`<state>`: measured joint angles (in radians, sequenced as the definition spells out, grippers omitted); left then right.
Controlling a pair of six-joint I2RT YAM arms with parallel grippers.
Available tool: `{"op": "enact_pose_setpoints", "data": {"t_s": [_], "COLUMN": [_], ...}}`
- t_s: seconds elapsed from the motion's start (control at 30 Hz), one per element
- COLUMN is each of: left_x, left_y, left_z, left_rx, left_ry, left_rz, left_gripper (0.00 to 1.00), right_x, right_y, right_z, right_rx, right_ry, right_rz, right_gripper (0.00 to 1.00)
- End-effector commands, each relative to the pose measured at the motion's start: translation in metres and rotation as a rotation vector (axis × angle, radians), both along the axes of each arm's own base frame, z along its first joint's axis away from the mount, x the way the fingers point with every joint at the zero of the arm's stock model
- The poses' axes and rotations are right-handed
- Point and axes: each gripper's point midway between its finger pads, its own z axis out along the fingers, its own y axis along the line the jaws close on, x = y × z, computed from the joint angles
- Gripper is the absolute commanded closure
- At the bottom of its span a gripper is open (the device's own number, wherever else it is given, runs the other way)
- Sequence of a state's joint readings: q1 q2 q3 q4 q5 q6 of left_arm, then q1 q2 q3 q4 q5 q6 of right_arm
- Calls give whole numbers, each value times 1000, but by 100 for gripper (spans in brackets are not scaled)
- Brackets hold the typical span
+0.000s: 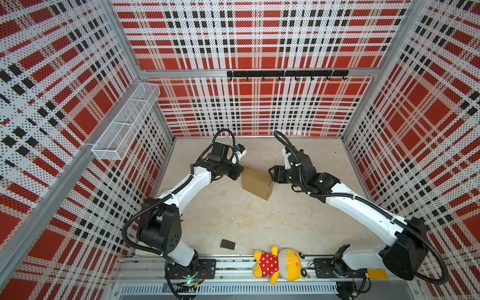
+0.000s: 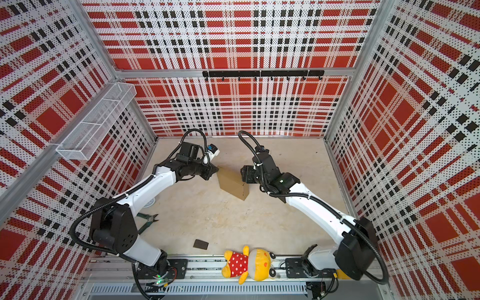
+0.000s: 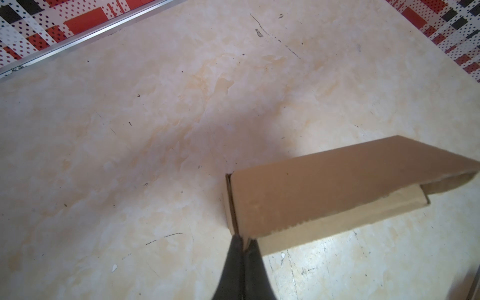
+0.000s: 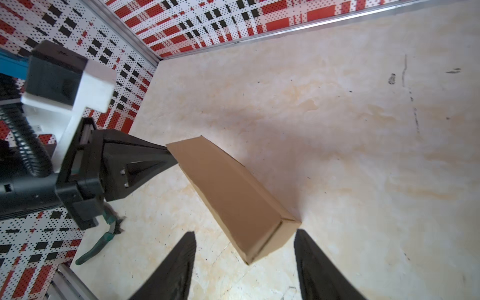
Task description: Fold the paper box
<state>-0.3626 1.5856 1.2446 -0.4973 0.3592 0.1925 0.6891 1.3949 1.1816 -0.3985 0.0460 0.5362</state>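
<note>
The paper box (image 1: pixel 255 181) is folded into a shallow closed shape. It lies just below the centre of both top views, between the two arms, tilted rather than flat on the table (image 1: pixel 233 223). Your left fingers (image 3: pixel 244 249) are clenched on one corner of it, which is why that end rides high. In the right wrist view the other end slopes down, and a shadow meets its corner, so it probably rests on the table, though you cannot be sure. Your right fingers (image 4: pixel 311 259) are spread wide, one on each side of that low end, grasping nothing.

The left hold seems meant to steady the box while the right side is free to press or tuck. In the left wrist view the lid (image 3: pixel 350 181) gapes a little at the right of the frame, so the closing looks unfinished.

Further out are a dark block (image 1: pixel 227 244) at lower centre, a plush toy (image 1: pixel 280 267) at the bottom edge and pliers (image 2: pixel 148 220) at lower left. All lie well apart from the box.
</note>
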Motion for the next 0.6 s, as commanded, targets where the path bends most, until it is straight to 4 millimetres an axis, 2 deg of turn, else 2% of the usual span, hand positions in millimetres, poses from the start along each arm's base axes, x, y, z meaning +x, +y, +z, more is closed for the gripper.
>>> {"op": "enact_pose_setpoints", "data": {"t_s": [0.0,0.13,0.4,0.57], "left_x": [-13,-16,-16,-15], "left_y": [0,-1,-3,-2], "left_z": [-13,-14,-16,-17], "left_rx": [22,26,32,38], "left_ry": [54,54,57,56], "left_rz": [-19,-33,-39,-39], "left_gripper": [100,100,100,100], "right_x": [8,14,16,16], "right_y": [21,28,30,32], "right_z": [-1,-12,-22,-24], "right_rx": [-35,-39,-47,-39], "right_ry": [-38,-22,-10,-15], "right_rz": [123,145,154,159], "right_gripper": [37,37,42,52]}}
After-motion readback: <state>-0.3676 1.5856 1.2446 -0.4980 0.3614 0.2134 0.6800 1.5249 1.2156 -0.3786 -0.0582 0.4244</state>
